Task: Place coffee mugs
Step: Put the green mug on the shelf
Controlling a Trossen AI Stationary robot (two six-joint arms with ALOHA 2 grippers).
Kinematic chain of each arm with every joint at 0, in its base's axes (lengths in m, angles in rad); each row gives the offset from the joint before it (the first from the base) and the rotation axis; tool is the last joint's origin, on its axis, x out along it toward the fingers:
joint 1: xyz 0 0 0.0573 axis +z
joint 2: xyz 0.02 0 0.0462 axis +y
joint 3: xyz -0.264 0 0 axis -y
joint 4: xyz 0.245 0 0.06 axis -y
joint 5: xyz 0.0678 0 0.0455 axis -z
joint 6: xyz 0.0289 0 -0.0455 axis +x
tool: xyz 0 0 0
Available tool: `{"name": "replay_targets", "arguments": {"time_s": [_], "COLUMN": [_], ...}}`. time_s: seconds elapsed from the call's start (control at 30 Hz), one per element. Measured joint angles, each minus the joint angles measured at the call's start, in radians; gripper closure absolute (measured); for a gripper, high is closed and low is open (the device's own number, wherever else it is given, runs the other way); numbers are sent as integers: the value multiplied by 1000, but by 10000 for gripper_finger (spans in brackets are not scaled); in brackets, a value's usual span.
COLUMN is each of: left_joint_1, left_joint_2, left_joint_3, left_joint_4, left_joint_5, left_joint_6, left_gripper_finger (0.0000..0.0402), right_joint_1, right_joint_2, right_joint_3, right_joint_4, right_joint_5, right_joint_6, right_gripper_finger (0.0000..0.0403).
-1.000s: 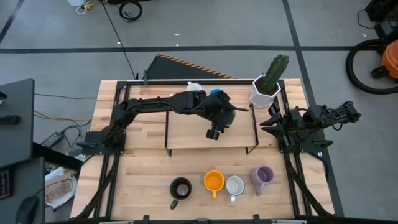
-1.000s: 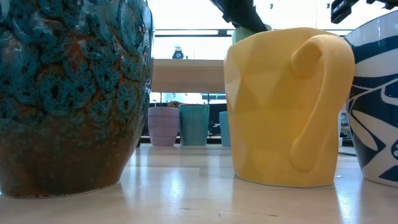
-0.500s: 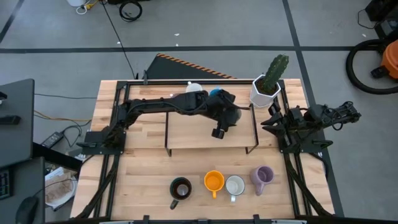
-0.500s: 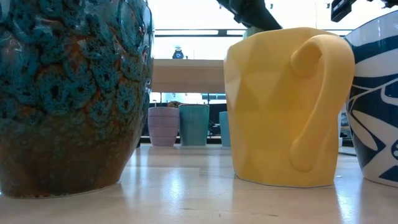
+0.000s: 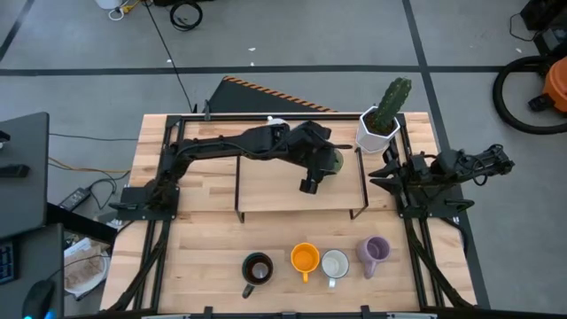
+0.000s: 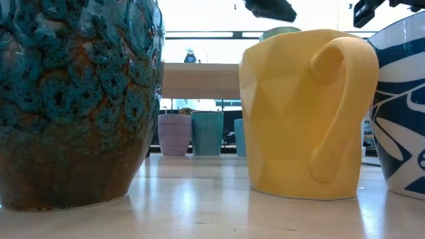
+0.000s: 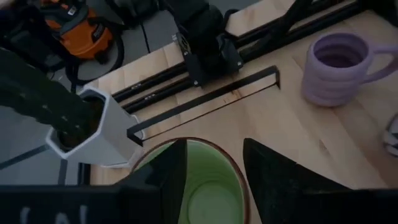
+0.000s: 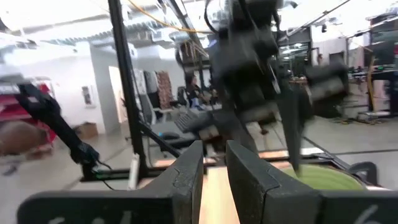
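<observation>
Green mug [image 7: 208, 186] stands released below the left pincer [image 5: 317, 174], fingers open above it, on the rack [image 5: 301, 211] near the tabletop's far edge. Next: draw the left arm away and leave the mug there.

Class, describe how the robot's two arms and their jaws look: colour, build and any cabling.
Both the left arm and the right arm are matte black, jointed segments on black frame rails. Black cabling bunches along the left arm. The left gripper shows two flat, wedge-shaped dark jaws.
</observation>
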Motion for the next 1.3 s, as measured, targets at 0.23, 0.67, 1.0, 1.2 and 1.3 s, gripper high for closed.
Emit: {"name": "replay_targets", "arguments": {"time_s": [0.23, 0.67, 1.0, 1.2, 1.3], "left_joint_1": [4, 43, 33, 71, 83], "left_joint_2": [-63, -161, -470, -479, -462], "left_joint_3": [1, -132, -739, -864, -883], "left_joint_4": [-117, -288, 247, 413, 435], "left_joint_5": [1, 15, -124, -98, -33], "left_joint_6": [-33, -95, -156, -280, -327], "left_gripper_finger": [237, 271, 317, 292, 249], "right_joint_1": [0, 0, 1, 1, 1], "right_joint_2": [0, 0, 0, 0, 2], "right_joint_3": [0, 0, 0, 0, 0], "right_joint_4": [-7, -35, -47, -49, -48], "right_joint_5": [42, 39, 39, 39, 39], "right_joint_6": [-9, 2, 22, 26, 26], "right_gripper_finger": [325, 325, 325, 325, 325]}}
